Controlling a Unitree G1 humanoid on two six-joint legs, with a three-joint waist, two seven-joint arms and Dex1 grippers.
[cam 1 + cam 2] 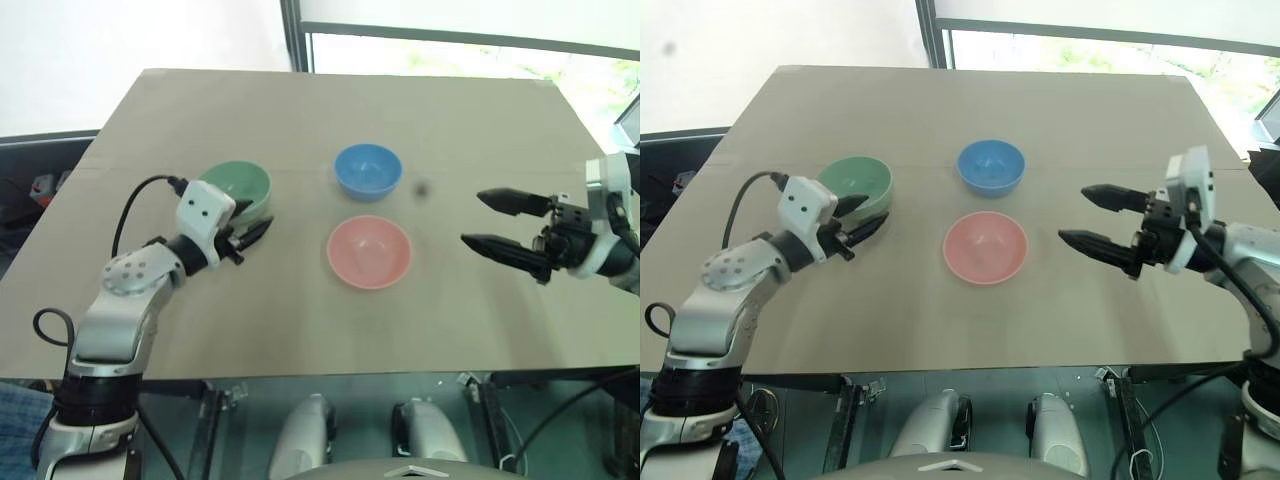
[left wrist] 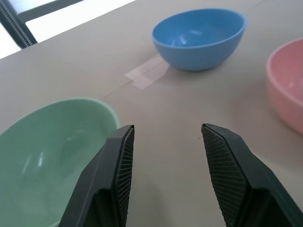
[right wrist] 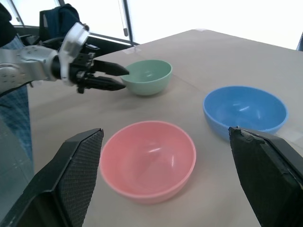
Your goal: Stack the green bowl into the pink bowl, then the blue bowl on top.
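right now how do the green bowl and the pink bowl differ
The green bowl is mint; the pink bowl is salmon. The green bowl has the open left end effector at its rim, while the pink bowl stands alone mid-table. Both sit upright, empty and unstacked, about the same size.
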